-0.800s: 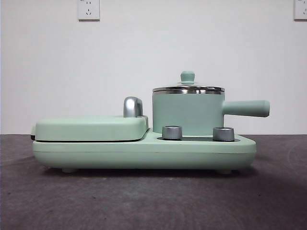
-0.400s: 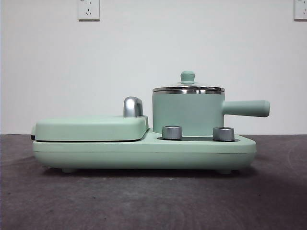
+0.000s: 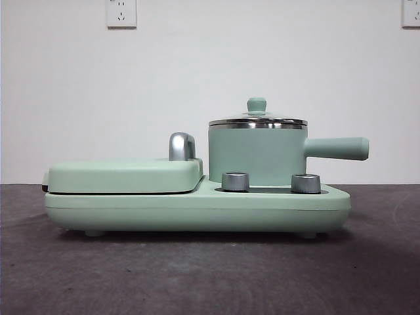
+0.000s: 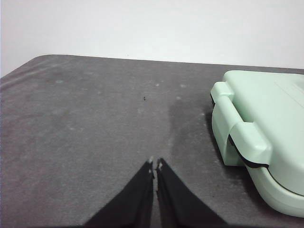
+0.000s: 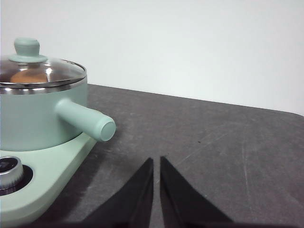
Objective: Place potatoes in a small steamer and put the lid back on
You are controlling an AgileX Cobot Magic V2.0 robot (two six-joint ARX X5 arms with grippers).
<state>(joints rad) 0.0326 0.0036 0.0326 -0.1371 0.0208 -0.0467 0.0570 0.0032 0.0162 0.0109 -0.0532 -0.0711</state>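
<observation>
Right, I'm seeing both arms idling low over the table (image 5: 228,142). The right gripper (image 5: 156,164) is sitting pressed nearly together, nearest the small steamer (image 5: 33,116), whose handle (image 5: 85,121) is running out towards it. The lid (image 5: 40,71) is resting on the rim, the potatoes (image 5: 28,76) showing orange under the glass. The left gripper (image 4: 155,165), jaws together, is parked beside the griddle (image 4: 256,123). No readable labels.

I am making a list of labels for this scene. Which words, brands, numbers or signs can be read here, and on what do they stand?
None can be read.
The steel knob on the base shows a dark mark on its top, too blurred to read.
The steamer, its lid and the griddle cover show no text.
</observation>
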